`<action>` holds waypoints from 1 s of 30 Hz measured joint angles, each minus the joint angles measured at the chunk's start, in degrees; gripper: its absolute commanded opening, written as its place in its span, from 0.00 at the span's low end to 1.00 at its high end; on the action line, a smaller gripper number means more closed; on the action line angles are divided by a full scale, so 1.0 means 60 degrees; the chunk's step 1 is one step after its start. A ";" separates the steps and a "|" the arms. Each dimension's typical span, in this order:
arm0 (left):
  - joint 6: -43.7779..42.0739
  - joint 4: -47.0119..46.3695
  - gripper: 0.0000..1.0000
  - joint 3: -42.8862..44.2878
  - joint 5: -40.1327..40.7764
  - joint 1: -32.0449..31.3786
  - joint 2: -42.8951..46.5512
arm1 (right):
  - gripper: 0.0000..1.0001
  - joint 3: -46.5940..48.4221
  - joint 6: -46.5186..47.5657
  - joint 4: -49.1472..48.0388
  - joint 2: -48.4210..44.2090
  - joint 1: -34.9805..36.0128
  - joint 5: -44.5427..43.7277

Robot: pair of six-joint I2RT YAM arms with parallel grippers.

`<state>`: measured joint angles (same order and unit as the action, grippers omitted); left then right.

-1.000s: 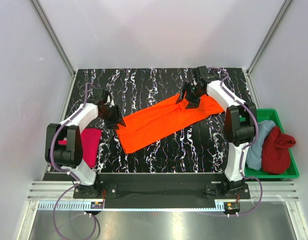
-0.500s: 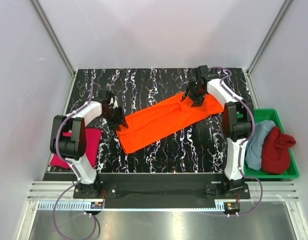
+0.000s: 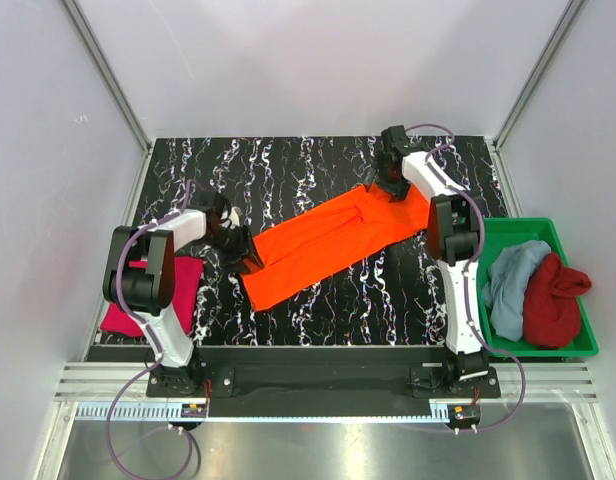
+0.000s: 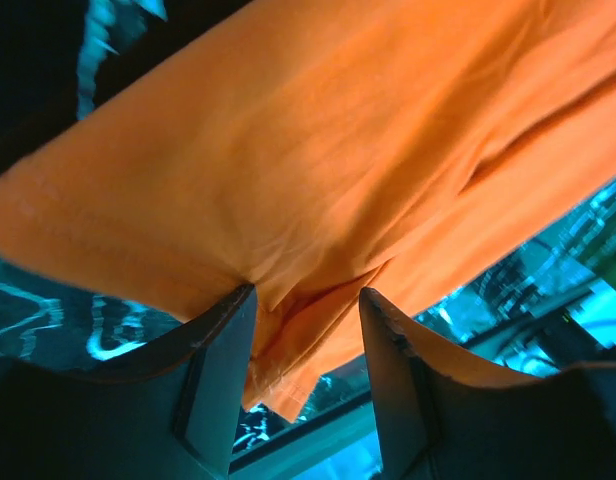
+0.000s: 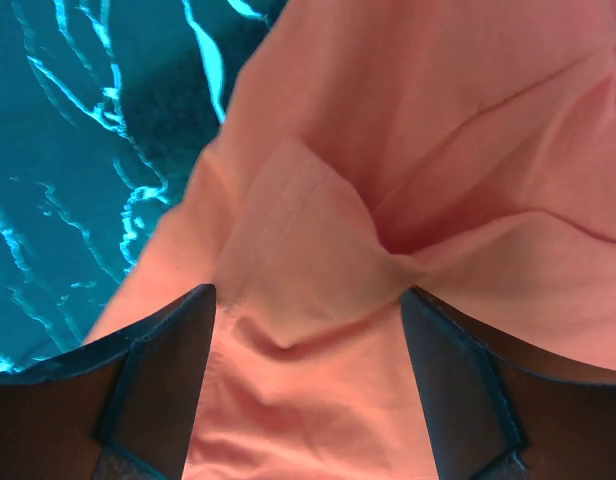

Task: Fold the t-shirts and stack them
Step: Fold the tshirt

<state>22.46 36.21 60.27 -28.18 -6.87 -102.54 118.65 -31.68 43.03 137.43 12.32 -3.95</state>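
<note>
The bright orange cloth t-shirt (image 3: 328, 240) lay as a long folded strip slanting across mid-frame on the black marbled table (image 3: 288, 165). The left end effector (image 3: 244, 250) stood at its lower-left end and the right end effector (image 3: 390, 182) at its upper-right end, each with jaws apart, straddling cloth.

Bare desk (image 3: 278, 165) lies open at the far left and again at the near right, either side of the orange shirt (image 3: 323, 245) slanting through the middle. The left pincer (image 3: 240, 247) and right pincer (image 3: 389, 182) block its two ends. A magenta shirt (image 3: 183, 280) fills the left edge (partly under the left arm), and the green tray (image 3: 536, 228) flanks the right.
</note>
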 measured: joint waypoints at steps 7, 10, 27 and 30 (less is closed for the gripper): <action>0.0066 -0.0069 0.52 -0.0535 -0.0776 -0.0004 0.0160 | 0.82 0.1953 0.0736 0.0142 0.1268 0.0000 -0.0175; -0.0025 0.0073 0.52 -0.0627 -0.0546 -0.0004 0.0423 | 0.83 0.3089 0.0998 0.0255 0.1916 0.0000 -0.0138; -0.0601 0.0430 0.63 0.1147 0.1104 -0.1271 0.1475 | 0.98 0.4838 0.1432 0.1752 0.1672 0.0000 0.0018; -0.0685 0.0382 0.64 0.1118 0.1249 -0.1399 0.0827 | 0.99 0.4714 0.1545 0.2353 0.0699 0.0000 -0.0025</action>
<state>18.35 38.50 66.98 -20.69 -15.27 -97.58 146.93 -22.41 57.14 141.62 12.32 -4.10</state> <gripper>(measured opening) 0.628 0.978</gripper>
